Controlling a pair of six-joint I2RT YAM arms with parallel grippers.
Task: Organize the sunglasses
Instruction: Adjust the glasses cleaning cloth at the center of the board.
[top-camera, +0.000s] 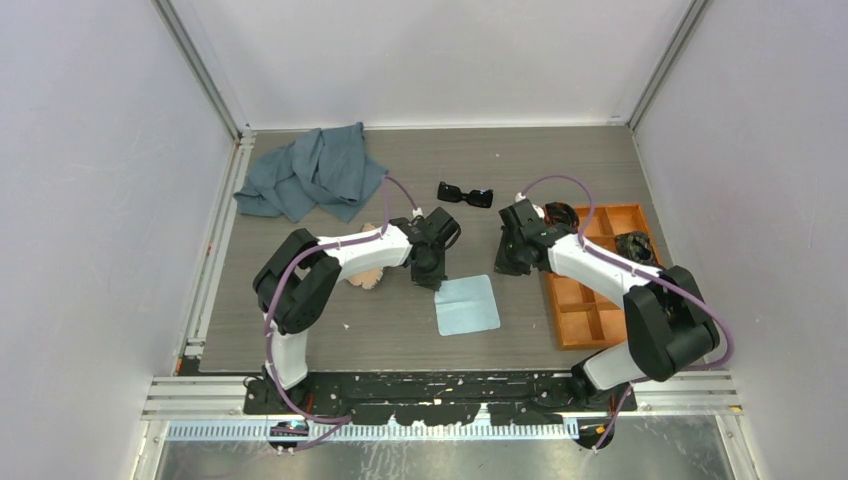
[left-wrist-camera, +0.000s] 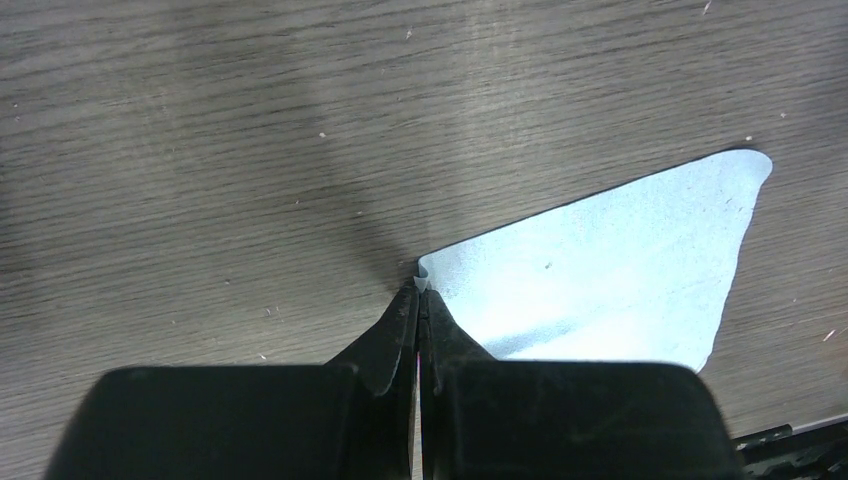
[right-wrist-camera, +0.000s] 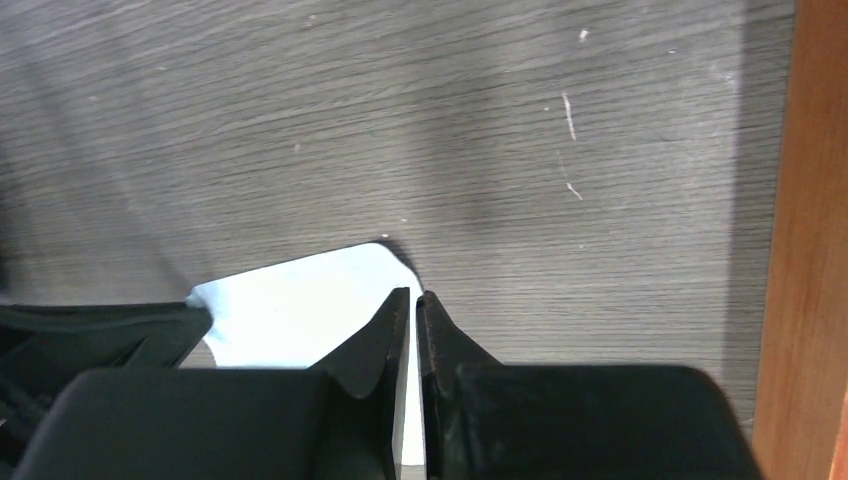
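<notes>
From above, the table (top-camera: 400, 335) is dark grey board with a fine wood grain, closed in by pale walls on three sides. A crumpled grey-blue towel (top-camera: 315, 172) lies at the far left. An orange tray (top-camera: 585, 300) with square compartments sits along the right edge, with folded black sunglasses in its far compartments. A flat, square, light-blue cloth (top-camera: 467, 305) lies in the middle, with bare board open in front of it and behind it. The loose sunglasses (top-camera: 465, 194), glossy black with dark lenses, rest on the table beyond the cloth, apart from everything else. They lie between the two arms and farther back than both. The left gripper (top-camera: 432, 280) is at the cloth's far left corner and the right gripper (top-camera: 506, 268) is near its far right corner.

In the left wrist view, the black wedge-shaped fingers are pressed together with no gap. They pinch the curled tip of the cloth's corner, and the thin cloth spreads away to the right over the grained board.

In the right wrist view, the jaws stand almost closed, with only a thin slit between them. Their tips are at the cloth's rounded corner, and I cannot tell whether they pinch it. The tray's smooth orange wall runs down the right edge, with clear board between it and the fingers.
</notes>
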